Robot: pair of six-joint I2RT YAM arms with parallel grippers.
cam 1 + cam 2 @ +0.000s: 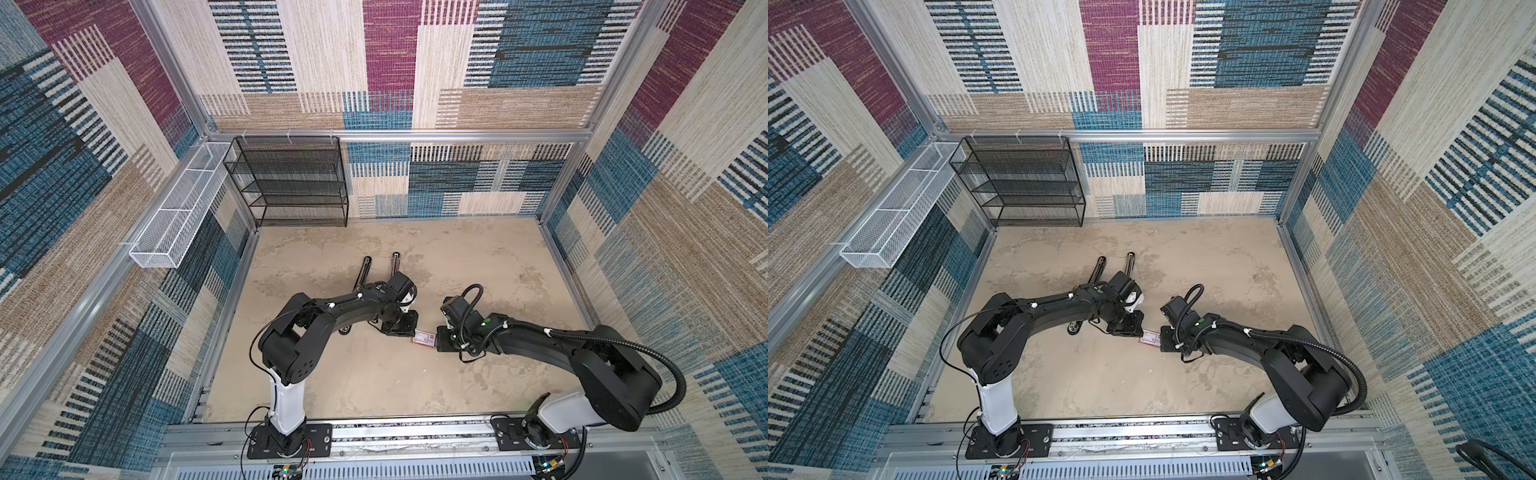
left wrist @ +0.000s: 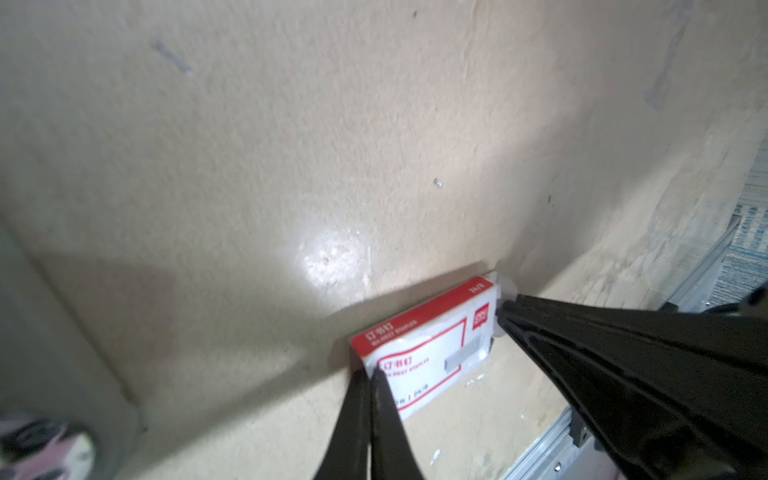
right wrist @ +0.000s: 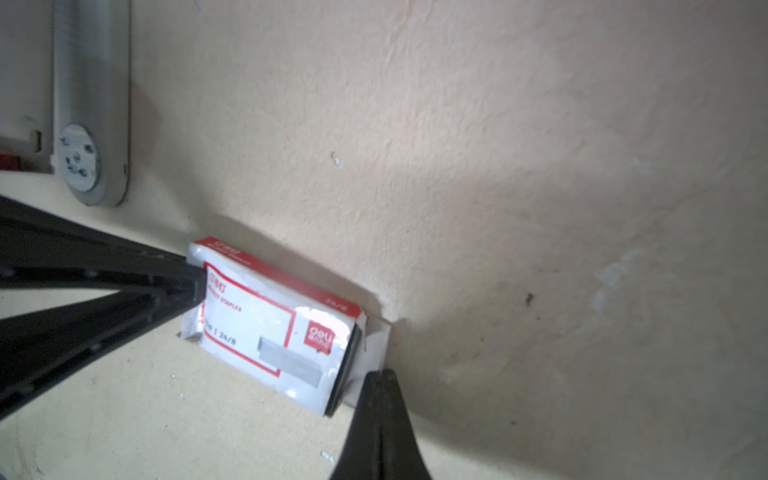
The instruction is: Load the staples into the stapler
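Right wrist view: staple box (image 3: 270,320) flat on the table (image 3: 498,166), long axis running between your arms, left gripper (image 3: 198,284) clenched at one short end, right gripper (image 3: 380,374) clenched at its flap end.

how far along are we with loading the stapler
Early. Done: the stapler lies opened in a V beyond the left arm. In hand: the left end effector and right end effector are both shut on opposite ends of the staple box, with only an end flap open. Left: get the staples out, set them in the stapler, close it.
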